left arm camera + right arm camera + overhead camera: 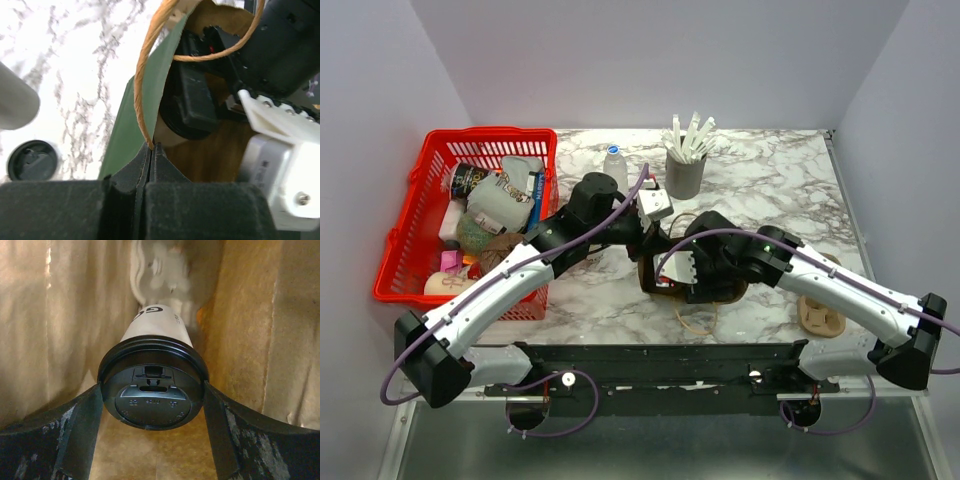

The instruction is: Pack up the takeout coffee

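Note:
The takeout coffee (156, 325), a cream-white cup with a black round lid, is inside a brown paper bag (45, 315). My right gripper (152, 392) is shut on it, with one finger on each side of the lid. In the top view the right gripper (688, 265) reaches into the bag (650, 275) at the table's middle. My left gripper (151, 146) is shut on the bag's twine handle (145, 75) at the bag's green outer edge (132, 120). The lid and one right finger show inside the bag in the left wrist view (192, 102).
A grey cup of white sticks (685, 170) and a small bottle (615, 160) stand behind the bag. A red basket (415, 215) of items is at the left. A loose black lid (32, 160) lies on the marble. A tan piece (820, 316) lies front right.

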`<state>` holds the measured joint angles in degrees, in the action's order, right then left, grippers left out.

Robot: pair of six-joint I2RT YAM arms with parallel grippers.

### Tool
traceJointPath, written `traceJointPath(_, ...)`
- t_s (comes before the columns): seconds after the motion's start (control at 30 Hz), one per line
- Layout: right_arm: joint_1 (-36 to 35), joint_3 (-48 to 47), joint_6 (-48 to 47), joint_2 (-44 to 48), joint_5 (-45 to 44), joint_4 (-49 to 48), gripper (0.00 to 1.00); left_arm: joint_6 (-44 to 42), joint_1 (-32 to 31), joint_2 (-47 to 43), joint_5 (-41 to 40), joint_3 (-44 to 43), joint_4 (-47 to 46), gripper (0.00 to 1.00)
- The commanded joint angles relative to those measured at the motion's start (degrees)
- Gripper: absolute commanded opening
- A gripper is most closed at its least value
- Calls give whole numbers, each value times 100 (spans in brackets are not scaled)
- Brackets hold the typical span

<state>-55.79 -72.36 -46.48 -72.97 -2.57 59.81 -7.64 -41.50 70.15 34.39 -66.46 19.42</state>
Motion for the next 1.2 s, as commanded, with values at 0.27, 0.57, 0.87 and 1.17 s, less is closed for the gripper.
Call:
traceJointPath(0.27,-81,160,455,406,-613,197,35,914,-140,-36,-222,-332,-440,48)
traceJointPath(0.57,-99,740,780,925,-631,188,34,35,194,42,884,-395,414,50)
traceJointPath(0.87,-134,872,903,1215,-631,365,33,86,370,-246,1965,141,-376,57)
traceJointPath(1.17,-143,1004,816,1285,-1062,154,33,2336,1072,-221,2801,124,-2486,61)
